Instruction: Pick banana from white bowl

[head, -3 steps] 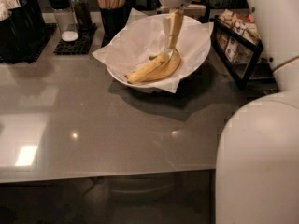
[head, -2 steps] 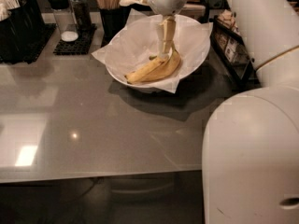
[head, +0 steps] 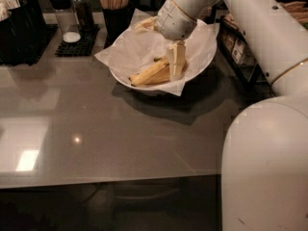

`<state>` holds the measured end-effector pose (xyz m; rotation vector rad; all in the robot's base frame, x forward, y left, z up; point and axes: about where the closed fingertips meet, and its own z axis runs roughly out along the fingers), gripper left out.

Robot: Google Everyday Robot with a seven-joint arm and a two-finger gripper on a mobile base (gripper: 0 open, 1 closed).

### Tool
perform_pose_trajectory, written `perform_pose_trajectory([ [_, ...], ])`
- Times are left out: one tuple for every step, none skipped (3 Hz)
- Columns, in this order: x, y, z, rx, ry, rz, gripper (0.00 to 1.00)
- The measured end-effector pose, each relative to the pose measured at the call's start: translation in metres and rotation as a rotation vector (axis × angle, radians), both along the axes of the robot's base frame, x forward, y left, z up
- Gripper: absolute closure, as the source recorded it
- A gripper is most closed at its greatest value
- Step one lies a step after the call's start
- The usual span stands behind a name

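The hand [head: 176, 64] is being held pointing down inside the white bowl [head: 124, 81] on the worktop [head: 96, 129], apparently for a grasp from above. It is not clenched but open. The banana [head: 150, 73] is lying under and left of the hand.

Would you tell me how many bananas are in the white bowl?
2, as far as shows: one banana lies toward the left of the white bowl, a second banana tight against it, under the gripper, which may hide more.
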<state>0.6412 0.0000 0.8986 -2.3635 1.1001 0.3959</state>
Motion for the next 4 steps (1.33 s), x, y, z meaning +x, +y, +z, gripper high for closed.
perform_pose_trajectory([
  [-0.008,-0.011,-0.024,-0.017,0.056,-0.040,0.00],
  [-0.008,-0.011,-0.024,-0.017,0.056,-0.041,0.00],
  [-0.007,-0.018,-0.009,-0.008,0.027,-0.065,0.00],
  [-0.008,-0.028,0.012,0.008,-0.017,-0.097,0.00],
])
